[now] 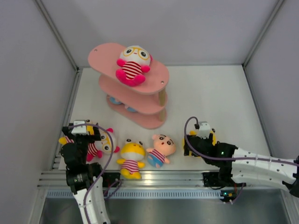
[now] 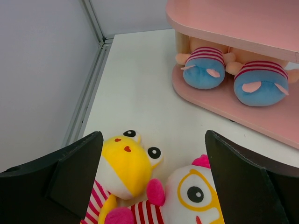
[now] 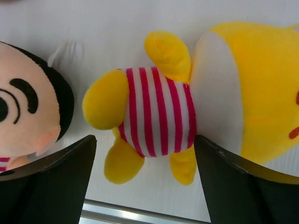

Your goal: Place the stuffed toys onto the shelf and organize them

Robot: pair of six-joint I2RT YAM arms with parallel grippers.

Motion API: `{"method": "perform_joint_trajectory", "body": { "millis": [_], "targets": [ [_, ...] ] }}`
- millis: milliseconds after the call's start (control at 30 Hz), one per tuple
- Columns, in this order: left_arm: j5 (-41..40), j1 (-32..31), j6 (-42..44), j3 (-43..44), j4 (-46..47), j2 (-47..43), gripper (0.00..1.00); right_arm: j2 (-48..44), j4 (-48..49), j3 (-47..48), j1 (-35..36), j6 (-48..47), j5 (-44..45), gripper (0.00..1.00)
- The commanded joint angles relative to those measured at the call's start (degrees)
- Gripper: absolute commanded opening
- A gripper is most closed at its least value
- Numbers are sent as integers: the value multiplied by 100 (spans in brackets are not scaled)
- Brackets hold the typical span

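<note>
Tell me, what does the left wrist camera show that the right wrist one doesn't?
Only left wrist: the shelf, two blue-shorts toys on its bottom board, and a glasses toy. Only right wrist: a peach-faced toy. Both: the white table, that arm's open fingers (left fingers, right fingers), and a yellow toy in stripes, seemingly a different one in each.

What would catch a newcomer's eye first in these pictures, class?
The pink three-tier shelf of oval boards stands at the back left, with a pink-limbed plush doll in yellow glasses sitting on its top board. In front of it lie a yellow-bodied plush doll and a peach-faced plush doll in blue shorts, side by side.
</note>
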Motion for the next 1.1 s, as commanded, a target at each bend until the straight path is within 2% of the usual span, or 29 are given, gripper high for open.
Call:
{"method": "perform_joint_trajectory", "body": {
  "millis": [0, 67, 167, 200, 300, 433, 500, 600, 667, 733, 833, 933, 1067],
  "targets": [
    [55, 52, 5, -29, 328, -55, 96, 448, 286, 7, 122, 300, 13, 84],
    [64, 61, -4, -29, 328, -55, 96, 713, 251, 42, 113, 335, 145, 79],
    [64, 52, -4, -29, 328, -55, 96, 1118, 216, 156, 139, 292, 163, 50],
    [73, 52, 5, -29, 328, -64, 96, 1188, 181, 235, 148, 213, 171, 28],
    [90, 52, 5, -29, 328, -64, 96, 1040, -39, 507, 288, -24, 365, 0],
    [204, 52, 14, -38, 346, -64, 96, 566, -206, 1174, 570, -831, 269, 0],
    [327, 52, 5, -38, 354, -55, 96, 460, -136, 1719, 710, -1718, -178, 0],
    [634, 52, -83, 67, 416, 120, 95, 705, -468, 2598, 1044, -2712, -716, 0],
    [880, 52, -65, 313, 407, 515, 94, 916, -636, 3133, 1596, -3273, -751, 0],
    [1030, 61, -100, 706, 398, 1120, 92, 1372, -855, 3433, 2166, -3644, -760, 0],
    [1381, 44, -109, 1435, 127, 1859, 91, 2347, -1425, 4294, 2555, -4268, -848, 0],
    [1838, 52, 179, 2217, -549, 2343, 91, 3340, -1735, 5296, 2732, -4962, -743, 0],
    [1629, 52, 506, 3151, -1647, 2862, 92, 4184, -1587, 6402, 2706, -6138, -41, 0]
  ]
}}
